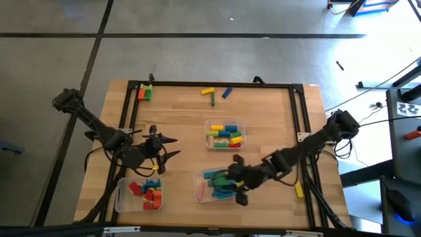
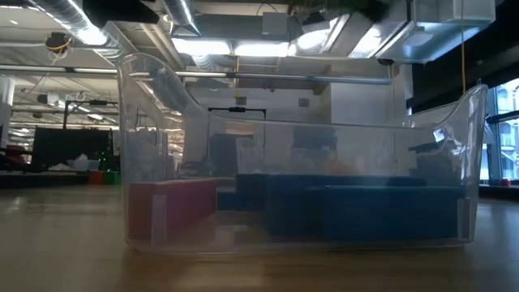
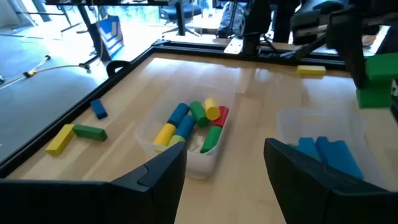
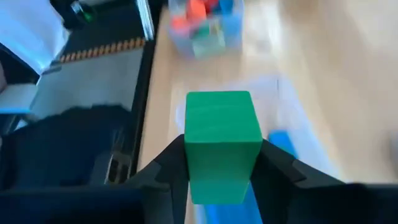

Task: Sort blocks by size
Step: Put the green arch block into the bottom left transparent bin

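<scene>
Right gripper (image 4: 217,165) is clamping a green block (image 4: 222,144) between its two fingers, hovering over the near tray (image 1: 205,176), which is holding long blue blocks (image 1: 214,176) and one pink block (image 1: 201,191). Left gripper (image 1: 170,148) is waiting over bare table (image 1: 177,112) left of center, fingers half open, holding nothing. Middle tray (image 1: 225,122) is holding mixed yellow, blue, green and red blocks (image 3: 189,124). Near-left tray (image 1: 120,195) is holding red and orange ones with some blue. Loose pieces: yellow and green blocks (image 1: 209,93) plus a blue one (image 1: 227,93) are sitting near the far edge, a red/green pair (image 1: 145,93) at the far-left corner, a yellow block (image 1: 299,190) by the right rail.
</scene>
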{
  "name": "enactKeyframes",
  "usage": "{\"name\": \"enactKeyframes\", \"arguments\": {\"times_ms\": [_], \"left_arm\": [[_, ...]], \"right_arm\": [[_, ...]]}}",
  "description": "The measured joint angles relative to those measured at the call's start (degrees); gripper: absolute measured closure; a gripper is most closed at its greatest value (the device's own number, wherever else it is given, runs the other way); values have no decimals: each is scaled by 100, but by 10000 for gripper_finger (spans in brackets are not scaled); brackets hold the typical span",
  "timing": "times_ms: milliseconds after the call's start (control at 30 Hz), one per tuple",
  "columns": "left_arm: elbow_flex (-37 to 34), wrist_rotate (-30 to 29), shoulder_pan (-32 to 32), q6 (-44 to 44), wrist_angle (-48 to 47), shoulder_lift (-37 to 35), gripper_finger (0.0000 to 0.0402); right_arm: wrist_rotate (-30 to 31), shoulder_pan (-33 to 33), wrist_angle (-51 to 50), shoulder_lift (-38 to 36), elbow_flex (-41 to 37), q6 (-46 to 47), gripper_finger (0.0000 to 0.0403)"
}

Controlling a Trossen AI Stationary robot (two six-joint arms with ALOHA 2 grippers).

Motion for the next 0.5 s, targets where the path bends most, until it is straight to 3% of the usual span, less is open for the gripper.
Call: {"name": "enactKeyframes", "arguments": {"times_ms": [333, 500], "left_arm": [[2, -474, -368, 103, -1, -312, 192], [2, -502, -420, 119, -4, -322, 192]], "right_arm": [[-182, -544, 3114, 1133, 36, -1861, 270], [-352, -723, 3720, 1831, 602, -2305, 270]]}}
